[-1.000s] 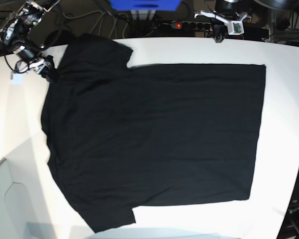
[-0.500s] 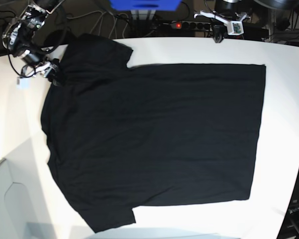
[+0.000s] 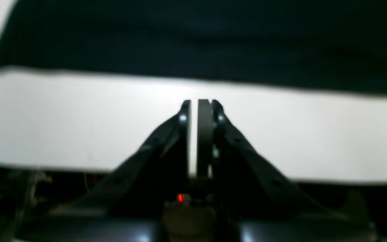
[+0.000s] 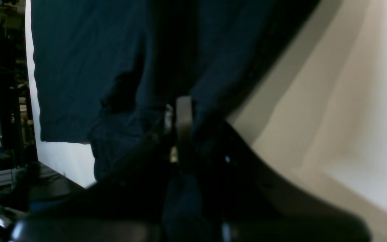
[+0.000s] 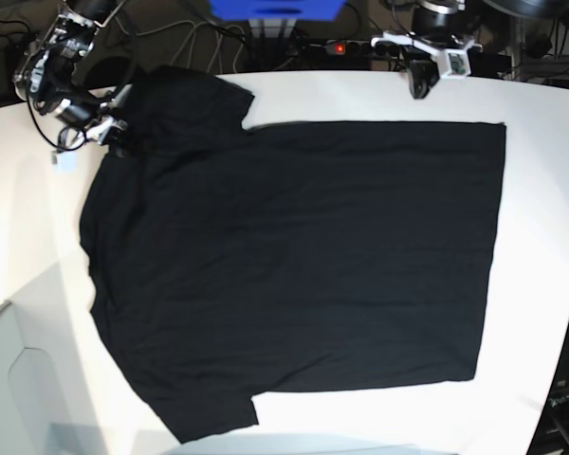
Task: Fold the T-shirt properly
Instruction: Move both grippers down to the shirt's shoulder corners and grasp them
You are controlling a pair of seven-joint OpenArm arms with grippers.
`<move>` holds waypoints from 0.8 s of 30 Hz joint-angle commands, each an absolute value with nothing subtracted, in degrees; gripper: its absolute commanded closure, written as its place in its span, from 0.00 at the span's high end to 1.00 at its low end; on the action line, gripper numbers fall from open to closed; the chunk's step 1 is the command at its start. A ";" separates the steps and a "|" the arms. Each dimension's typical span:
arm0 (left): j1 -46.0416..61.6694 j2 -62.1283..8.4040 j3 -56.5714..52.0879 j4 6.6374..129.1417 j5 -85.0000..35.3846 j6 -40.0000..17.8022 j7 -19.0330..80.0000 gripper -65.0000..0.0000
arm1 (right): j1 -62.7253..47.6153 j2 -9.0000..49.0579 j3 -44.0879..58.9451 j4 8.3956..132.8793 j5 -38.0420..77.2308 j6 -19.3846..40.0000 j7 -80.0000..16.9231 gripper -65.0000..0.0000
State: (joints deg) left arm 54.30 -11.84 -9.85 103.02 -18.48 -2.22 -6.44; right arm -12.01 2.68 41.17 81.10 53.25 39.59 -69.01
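The black T-shirt point(image 5: 294, 256) lies spread flat on the white table point(image 5: 545, 237), neck end to the left, hem to the right. My right gripper point(image 5: 120, 142) is at the shirt's far left shoulder. In the right wrist view it point(image 4: 180, 101) is shut on a bunched fold of the black fabric point(image 4: 79, 67). My left gripper point(image 5: 420, 85) hangs over the table's far edge, apart from the shirt. In the left wrist view it point(image 3: 193, 102) is shut and empty, with the shirt's edge point(image 3: 193, 33) ahead of it. No orange label shows.
A blue box point(image 5: 275, 8), a power strip with a red light point(image 5: 346, 45) and cables lie behind the table. A small pale camera housing sits on the right arm. The table's front-left corner drops off to a grey surface point(image 5: 19, 379).
My right gripper has moved to the right over the shirt's shoulder and closed on the fabric. The left arm has shifted slightly at the far edge.
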 commanded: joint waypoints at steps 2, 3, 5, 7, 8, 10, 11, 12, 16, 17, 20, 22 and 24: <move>55.25 -12.35 -12.26 105.80 -21.85 -2.24 -5.67 0.11 | -12.35 2.86 41.10 81.27 50.95 40.00 -70.73 0.00; 55.16 -12.44 -13.49 106.95 -24.75 -2.24 -3.38 0.18 | -12.35 2.86 41.10 81.27 50.95 40.00 -70.73 0.00; 54.64 -12.53 -17.63 108.35 -32.57 -2.42 2.42 0.37 | -12.35 2.86 41.27 81.27 50.95 40.00 -70.73 0.00; 53.23 -13.76 -22.02 108.44 -40.04 -2.77 7.96 0.53 | -12.35 2.86 41.27 81.27 50.95 40.00 -70.73 0.00; 52.00 -14.46 -23.96 108.18 -43.47 -4.44 10.86 0.58 | -12.35 2.86 41.27 81.27 50.95 40.00 -70.73 0.00; 49.98 -14.90 -27.91 106.59 -50.15 -9.89 16.40 0.64 | -12.35 2.86 41.19 81.27 50.95 40.00 -70.73 0.00; 49.10 -14.90 -30.99 105.45 -53.41 -13.32 19.38 0.63 | -12.35 2.86 41.10 81.27 50.95 40.00 -70.73 0.00; 48.04 -14.81 -34.33 104.22 -56.22 -16.40 22.55 0.63 | -12.35 2.86 41.10 81.27 50.95 40.00 -70.73 0.00; 40.66 -14.55 -48.04 97.45 -62.81 -24.57 40.04 0.63 | -12.44 2.86 41.10 81.27 50.95 40.00 -70.73 0.00; 38.46 -14.55 -51.21 95.43 -62.90 -24.75 44.00 0.63 | -12.44 2.86 41.10 81.27 50.95 40.00 -70.73 0.00; 33.10 -13.76 -60.26 88.48 -62.81 -25.10 53.93 0.63 | -12.44 2.86 41.10 81.27 50.95 40.00 -70.73 0.00; 30.99 -13.93 -63.69 84.53 -62.73 -25.10 57.63 0.63 | -12.44 2.86 41.10 81.27 50.95 40.00 -70.73 0.00; 29.76 -14.73 -65.63 81.89 -61.49 -25.19 59.21 0.63 | -12.44 2.77 41.10 81.27 50.95 40.00 -70.73 0.00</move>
State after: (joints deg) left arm 29.50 -13.47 -65.21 80.95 -60.31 -24.80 59.68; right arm -12.10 2.55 41.08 81.14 53.23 39.59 -68.97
